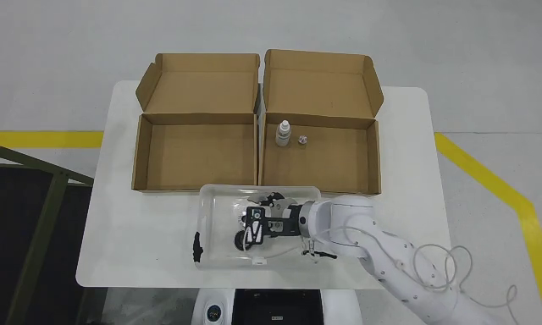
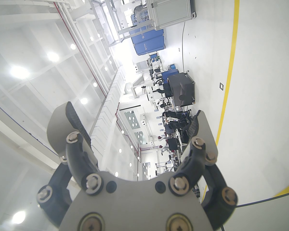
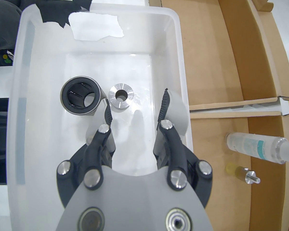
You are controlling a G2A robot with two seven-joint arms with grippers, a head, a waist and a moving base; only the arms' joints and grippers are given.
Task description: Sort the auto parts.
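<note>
R arm (image 1: 373,240) is above the clear bin (image 3: 175,56) at the worktop's (image 1: 118,232) near edge. R jaws are part open, nothing held. On the bin floor are a silver ring (image 3: 121,96) and a black bearing (image 3: 80,96), side by side, nearly touching.

Key relation: the ring sits just ahead of the jaws but off-centre, close by the finger (image 3: 108,114) on the bearing's side. That tip lies about at the gap betw. ring and bearing. Ring stands bore-up, so there's no long axis to line up. Bearing looks upright, bore up.

Judgement: ring is the likely next pick. It needs a small shift toward the bearing, then fwd, so both fingers straddle the ring w/o nudging the bearing.

Room: the other finger is near the bin wall on the box side, so little slack there; open floor ahead. Right box (image 1: 364,168) holds a bottle (image 1: 283,133) and a small pin (image 1: 303,140), w/ the left box (image 1: 199,156) beside it, both just past the bin.

L jaws are open and empty, aimed off into the room, away from the worktop. R is the nearer arm.
</note>
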